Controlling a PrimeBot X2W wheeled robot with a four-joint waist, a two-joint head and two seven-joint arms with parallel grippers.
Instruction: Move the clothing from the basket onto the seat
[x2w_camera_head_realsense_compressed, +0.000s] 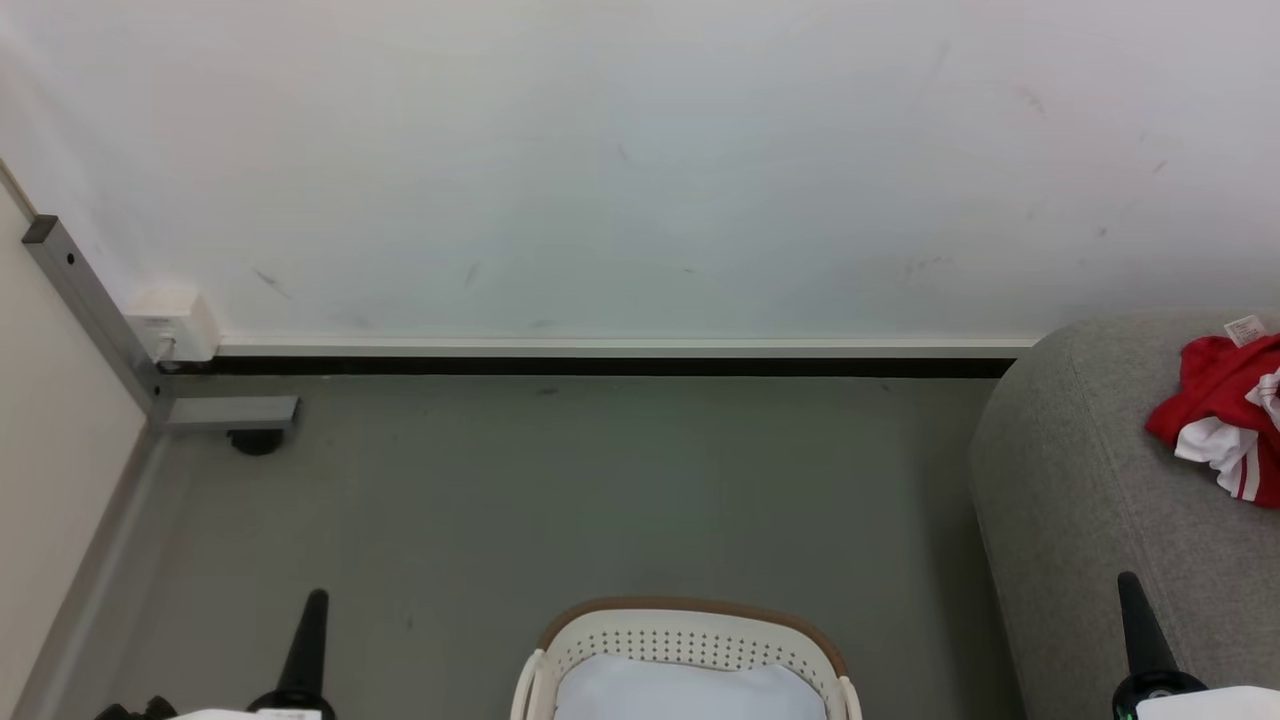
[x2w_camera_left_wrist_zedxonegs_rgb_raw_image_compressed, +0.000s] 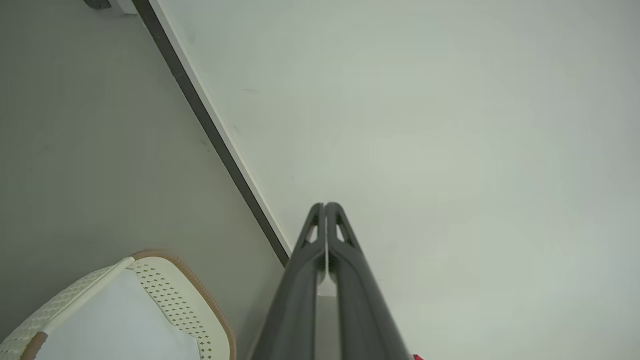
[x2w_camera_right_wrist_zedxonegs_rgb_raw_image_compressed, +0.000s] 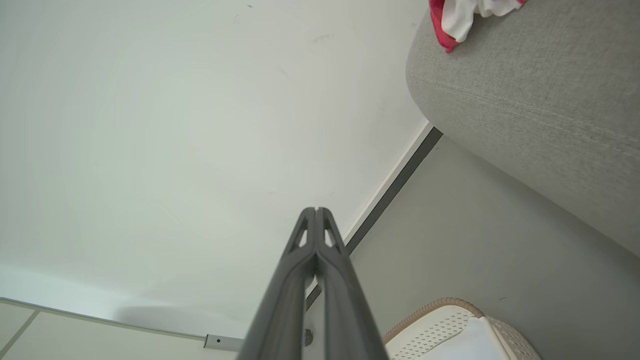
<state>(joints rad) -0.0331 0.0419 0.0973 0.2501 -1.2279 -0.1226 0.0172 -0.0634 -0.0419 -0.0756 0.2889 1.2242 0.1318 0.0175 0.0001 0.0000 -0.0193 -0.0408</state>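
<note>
Red clothing (x2w_camera_head_realsense_compressed: 1225, 410) with white trim and a white label lies bunched on the grey seat (x2w_camera_head_realsense_compressed: 1090, 500) at the right edge; a corner of the clothing (x2w_camera_right_wrist_zedxonegs_rgb_raw_image_compressed: 452, 20) lies on the seat (x2w_camera_right_wrist_zedxonegs_rgb_raw_image_compressed: 530, 95) in the right wrist view. The cream basket (x2w_camera_head_realsense_compressed: 690, 640) with a brown rim stands on the floor at bottom centre, a white pad inside; the basket (x2w_camera_left_wrist_zedxonegs_rgb_raw_image_compressed: 165, 295) also appears beside the left fingers, and the basket (x2w_camera_right_wrist_zedxonegs_rgb_raw_image_compressed: 440, 325) low in the right wrist view. My left gripper (x2w_camera_head_realsense_compressed: 313, 600) (x2w_camera_left_wrist_zedxonegs_rgb_raw_image_compressed: 325, 206) is shut and empty, left of the basket. My right gripper (x2w_camera_head_realsense_compressed: 1130, 585) (x2w_camera_right_wrist_zedxonegs_rgb_raw_image_compressed: 316, 210) is shut and empty, in front of the seat.
A white wall with a dark baseboard (x2w_camera_head_realsense_compressed: 600, 365) runs across the back. A grey metal frame (x2w_camera_head_realsense_compressed: 100, 320) with a foot and a white socket box (x2w_camera_head_realsense_compressed: 175, 325) stands at the left corner. Grey floor (x2w_camera_head_realsense_compressed: 560, 490) lies between basket and wall.
</note>
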